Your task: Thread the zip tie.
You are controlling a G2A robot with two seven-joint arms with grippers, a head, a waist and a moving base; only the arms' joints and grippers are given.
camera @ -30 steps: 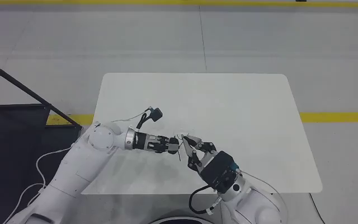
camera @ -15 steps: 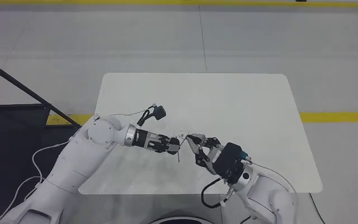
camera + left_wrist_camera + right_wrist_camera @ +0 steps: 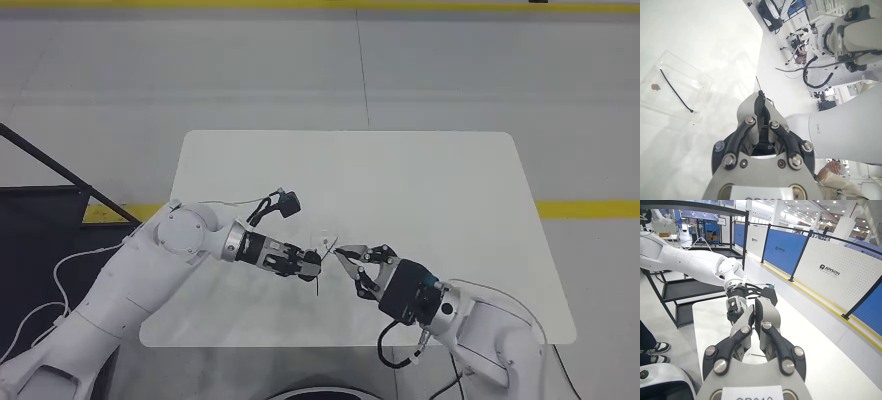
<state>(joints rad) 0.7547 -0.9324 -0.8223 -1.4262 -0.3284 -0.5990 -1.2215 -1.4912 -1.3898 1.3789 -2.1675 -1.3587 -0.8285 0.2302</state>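
At the front of the white flat desk [image 3: 430,190]: right pincer [image 3: 754,310], fingers [image 3: 769,313] pressed together; anything between them hidden.
Beside it: left pincer [image 3: 760,97] clenched on a thin black plastic zip tie [image 3: 758,85], tail poking out past its tip.
Just beyond: clear rectangular plastic tray [image 3: 702,89] on the desk, second black zip tie [image 3: 675,91] inside.

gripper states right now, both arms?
Left gripper: fingers shut on the zip tie.
Right gripper: fingers shut; whether anything is pinched between them cannot be told.

Black zip tie [image 3: 760,92], pinched in left hand [image 3: 761,98]
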